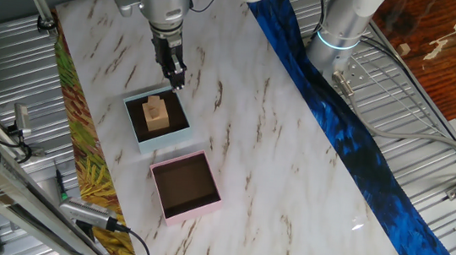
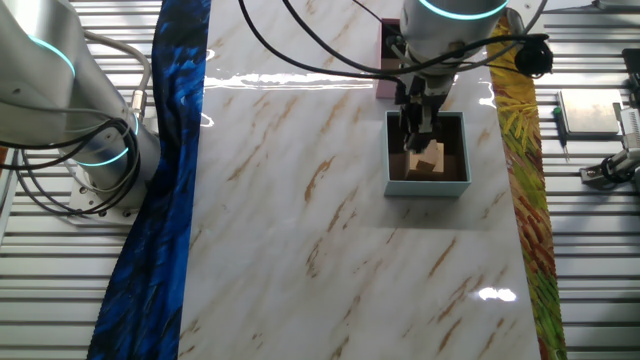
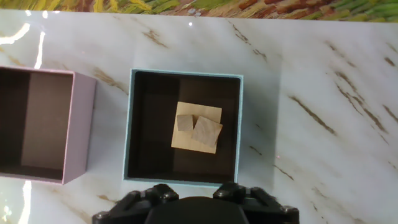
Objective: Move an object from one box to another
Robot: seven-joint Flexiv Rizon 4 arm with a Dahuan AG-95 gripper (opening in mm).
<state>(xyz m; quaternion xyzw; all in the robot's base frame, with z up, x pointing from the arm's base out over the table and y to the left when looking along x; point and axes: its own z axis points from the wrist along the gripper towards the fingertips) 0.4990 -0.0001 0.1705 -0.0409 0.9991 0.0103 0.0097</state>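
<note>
Currently hovering gripper over light-blue box, wooden block inside; pink box just beside. Jaws: open.

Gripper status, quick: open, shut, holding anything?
Gripper: holds nothing, hanging above the light-blue box; the wooden block lies inside untouched. It is open.

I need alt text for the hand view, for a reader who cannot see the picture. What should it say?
Seen from above, a light-blue box on a marble table holds a wooden object: a flat square piece with two smaller blocks on top. A pink box, nothing visible inside, sits beside it at the left edge.
</note>
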